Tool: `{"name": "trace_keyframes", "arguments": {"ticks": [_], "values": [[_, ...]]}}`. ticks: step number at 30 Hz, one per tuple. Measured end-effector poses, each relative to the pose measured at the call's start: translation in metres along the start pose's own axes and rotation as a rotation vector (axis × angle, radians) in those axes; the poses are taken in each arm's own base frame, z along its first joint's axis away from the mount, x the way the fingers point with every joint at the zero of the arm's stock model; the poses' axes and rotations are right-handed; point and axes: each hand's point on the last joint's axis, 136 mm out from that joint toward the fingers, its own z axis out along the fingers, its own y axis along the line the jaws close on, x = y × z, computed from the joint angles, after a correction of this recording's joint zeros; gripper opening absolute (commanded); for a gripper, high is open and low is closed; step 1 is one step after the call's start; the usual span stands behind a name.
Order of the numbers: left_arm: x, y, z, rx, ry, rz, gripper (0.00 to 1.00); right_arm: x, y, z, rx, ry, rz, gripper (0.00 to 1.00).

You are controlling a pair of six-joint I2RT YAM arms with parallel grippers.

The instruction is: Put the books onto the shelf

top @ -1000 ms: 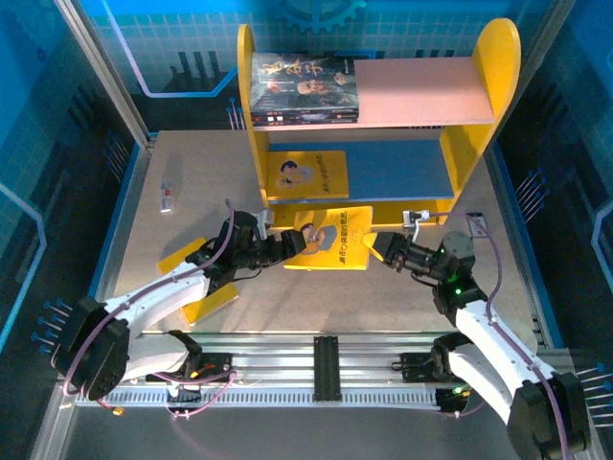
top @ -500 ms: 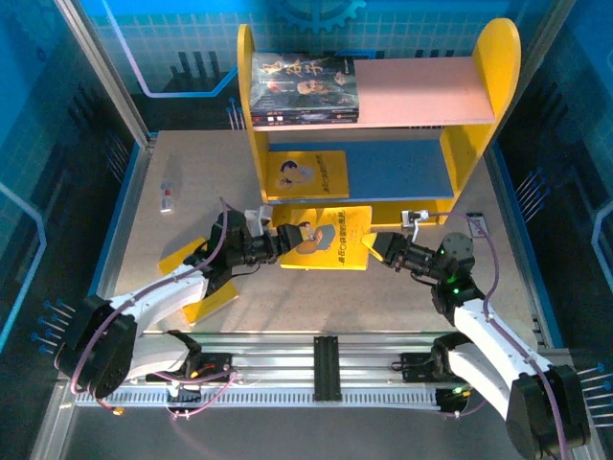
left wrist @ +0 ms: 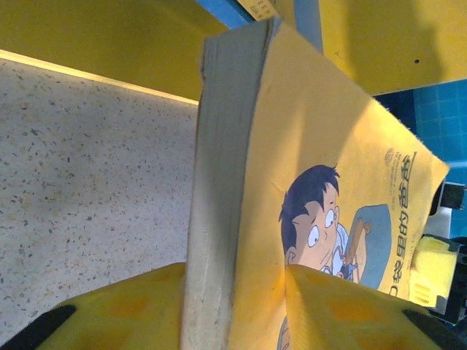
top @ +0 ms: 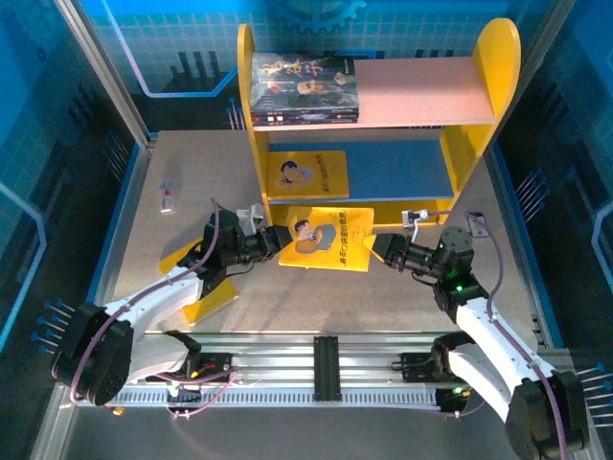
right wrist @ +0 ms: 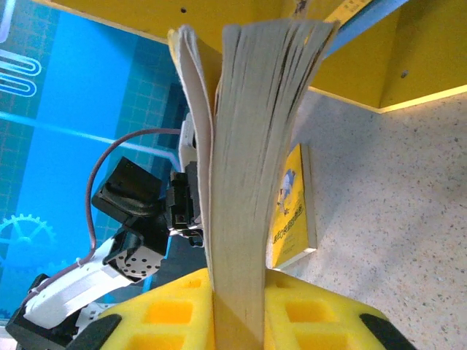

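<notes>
We record on the shelf: blue lower board free at right, yellow book blocking left, held book in front; pink upper board free at right, dark books occupying left.

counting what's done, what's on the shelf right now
Dark books lie stacked on the pink board, the top one hiding how many. One yellow book lies on the blue board, whose back part the pink board covers.

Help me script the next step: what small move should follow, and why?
Probably carry the book forward and up onto the blue board's bare right half: left gripper is closing on it and right gripper clamps it, just in front of the shelf.
</notes>
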Motion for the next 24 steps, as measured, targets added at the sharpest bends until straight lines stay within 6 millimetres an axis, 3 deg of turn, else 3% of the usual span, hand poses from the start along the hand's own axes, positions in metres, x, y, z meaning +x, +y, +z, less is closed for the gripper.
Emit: {"name": "trace_keyframes", "arguments": {"ticks": [9, 14, 24], "values": [[-0.005, -0.006, -0.005, 0.015, -0.025, 0.003, 0.18, -0.002, -0.019, 0.003, 0.058, -0.009, 0.037, 0.24], [-0.008, -0.013, -0.006, 0.041, -0.038, 0.013, 0.10, -0.002, -0.028, 0.005, 0.076, 0.001, 0.062, 0.32], [-0.008, -0.013, -0.006, 0.049, -0.042, 0.004, 0.07, 0.002, -0.030, 0.009, 0.078, 0.018, 0.068, 0.41]]}}
